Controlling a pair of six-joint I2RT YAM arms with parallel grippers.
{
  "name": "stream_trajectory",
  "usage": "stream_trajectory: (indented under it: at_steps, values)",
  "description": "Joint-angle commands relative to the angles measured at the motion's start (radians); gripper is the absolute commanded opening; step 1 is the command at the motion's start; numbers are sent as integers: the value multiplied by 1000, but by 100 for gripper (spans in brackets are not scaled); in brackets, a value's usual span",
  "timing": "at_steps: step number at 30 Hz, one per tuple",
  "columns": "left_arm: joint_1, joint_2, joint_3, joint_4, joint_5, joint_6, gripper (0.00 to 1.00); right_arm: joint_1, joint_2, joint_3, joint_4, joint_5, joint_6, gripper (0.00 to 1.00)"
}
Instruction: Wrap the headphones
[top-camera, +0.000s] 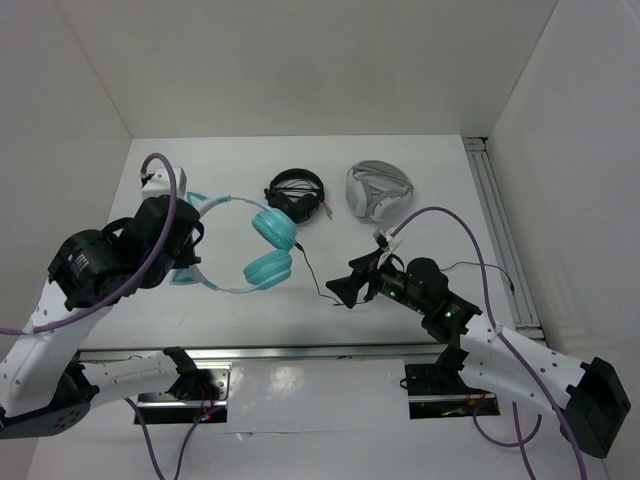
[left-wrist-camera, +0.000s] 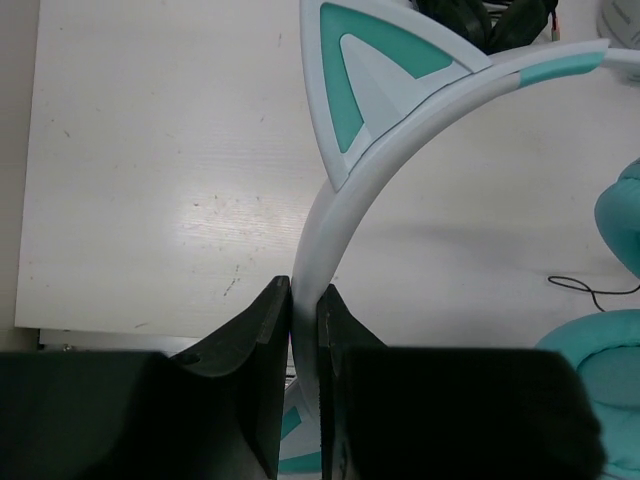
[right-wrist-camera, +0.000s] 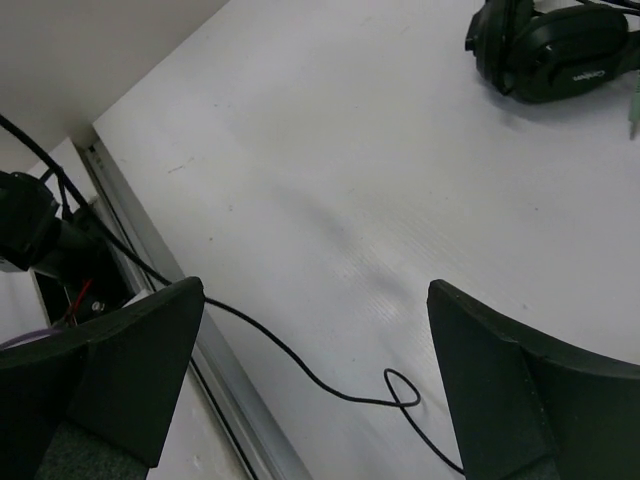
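Left gripper (left-wrist-camera: 304, 300): clenched on the headphones' (top-camera: 268, 252) pale headband, beside a cat ear.
Headphones: at the table's (top-camera: 230, 305) left side, teal cups toward the middle.
Right gripper (right-wrist-camera: 315, 300): spread wide, empty, above the thin cable (right-wrist-camera: 300, 366).

Inspection finds one marking only: a short line of pale lettering on the ear-cup shell of the black plastic over-ear headphones (right-wrist-camera: 548, 42), which lie on the white table (right-wrist-camera: 400, 180) in the right wrist view. It is too small and blurred to read. No other text, label, number or sign is legible in any view.
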Motion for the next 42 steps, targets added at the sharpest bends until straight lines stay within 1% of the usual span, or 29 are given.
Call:
stream_trajectory:
  at_steps: [1, 3, 5, 7, 8, 10, 13, 15, 16, 17, 18, 19, 22, 23, 25, 27, 30, 34, 35, 38, 40, 41, 42]
  values:
    - [9, 1, 52, 42, 48, 44, 0, 7, 54, -12, 239, -77, -21, 98]
    - [9, 10, 67, 42, 48, 44, 0, 7, 99, -12, 282, -104, -21, 96]
    - [18, 10, 87, 42, 57, 53, 0, 7, 122, -12, 300, -140, -12, 92]
    - [18, 19, 87, 42, 58, 53, 0, 7, 122, -26, 334, -195, -12, 88]
    - [18, 19, 96, 42, 58, 53, 0, 7, 122, -41, 348, -211, -12, 88]
    - [27, 30, 106, 42, 67, 53, 0, 7, 134, -61, 371, -222, -3, 86]
    - [28, 39, 125, 42, 67, 53, 0, 7, 134, -89, 371, -231, -3, 80]
    - [37, 48, 126, 42, 67, 62, 0, 7, 78, -113, 371, -175, 16, 80]
    - [37, 48, 126, 42, 67, 62, 0, 7, 47, -126, 371, -138, 34, 83]
    - [37, 57, 126, 42, 67, 62, 0, 7, 13, -138, 371, -46, 46, 83]
    - [46, 57, 126, 42, 67, 62, 0, 7, -22, -150, 371, -21, 46, 84]
    - [46, 57, 126, 42, 67, 62, 0, 7, -92, -161, 371, -6, 46, 84]
    - [58, 68, 126, 42, 58, 62, 0, 7, -172, -161, 321, -38, 27, 86]
    - [58, 68, 126, 42, 48, 62, 0, 7, -173, -152, 270, -59, 1, 86]
    - [96, 96, 135, 42, 48, 53, 0, 7, -173, -143, 226, -113, 0, 86]
    - [106, 108, 147, 42, 71, 62, 0, 7, -151, -143, 204, -154, -9, 86]
    - [115, 108, 168, 51, 93, 62, 0, 7, -90, -152, 195, -127, -18, 86]
    - [124, 108, 193, 51, 104, 62, 0, 7, 4, -190, 257, -91, -18, 86]
    - [124, 108, 205, 51, 94, 62, 0, 7, 48, -199, 274, -76, -18, 86]
    - [149, 119, 227, 42, 113, 82, 0, 7, 139, -209, 371, -42, -30, 86]
    - [161, 119, 237, 42, 122, 91, 0, 7, 186, -209, 405, -42, -30, 81]
    - [173, 119, 238, 42, 122, 91, 0, 7, 230, -209, 447, -53, -30, 78]
    - [173, 119, 238, 42, 122, 100, 0, 7, 252, -209, 467, -76, -30, 74]
